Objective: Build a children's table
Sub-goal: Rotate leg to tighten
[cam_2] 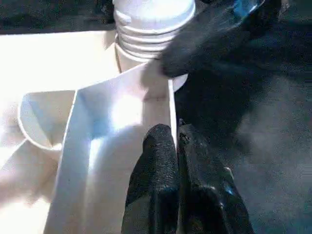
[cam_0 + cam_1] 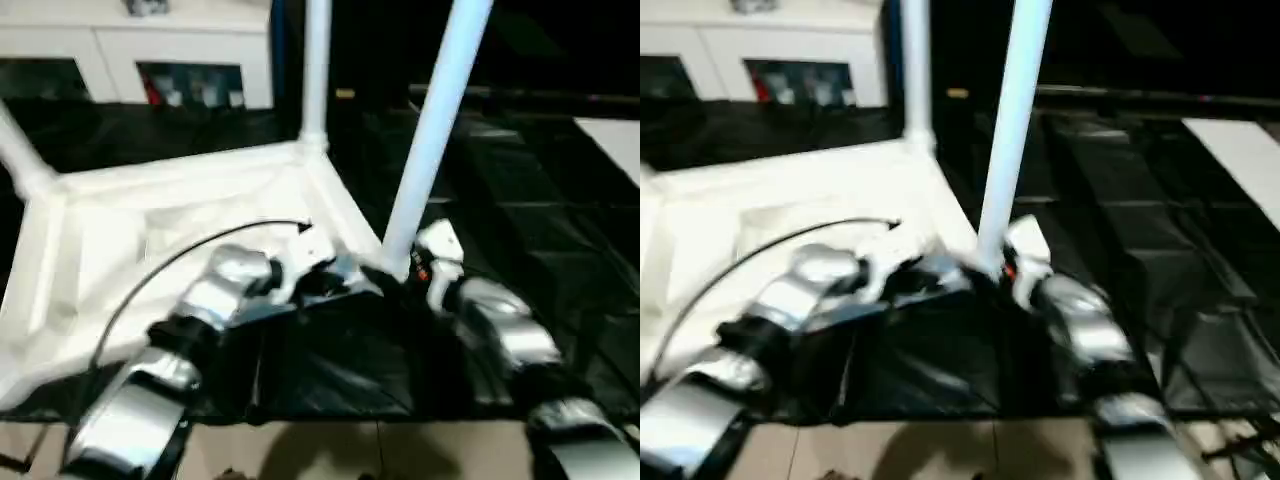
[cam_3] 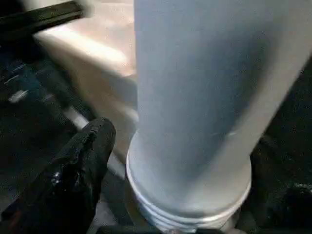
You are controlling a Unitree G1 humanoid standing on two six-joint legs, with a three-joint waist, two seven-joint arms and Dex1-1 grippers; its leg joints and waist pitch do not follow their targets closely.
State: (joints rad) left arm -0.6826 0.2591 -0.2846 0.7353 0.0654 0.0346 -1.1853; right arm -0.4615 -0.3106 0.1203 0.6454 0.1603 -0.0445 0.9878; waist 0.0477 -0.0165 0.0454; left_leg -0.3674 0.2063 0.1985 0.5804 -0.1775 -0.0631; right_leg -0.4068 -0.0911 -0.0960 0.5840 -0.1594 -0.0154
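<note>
Left gripper (image 1: 176,146) clamped on rim wall of upturned children's table (image 2: 110,240), at near corner. Right gripper (image 3: 170,195) apart, straddling base of near leg (image 2: 432,130) seated in that corner socket. Beyond, far-corner leg (image 2: 316,70) upright.

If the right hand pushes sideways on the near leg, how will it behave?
The near leg is long and leans, with its ribbed end still showing above the corner socket, so it probably wobbles or tips. It looks stiff, smooth plastic, likely light and slippery.

Left tool (image 1: 176,141) pinched closed; right tool (image 3: 185,161) spread wide, both forearms reaching forward.
</note>
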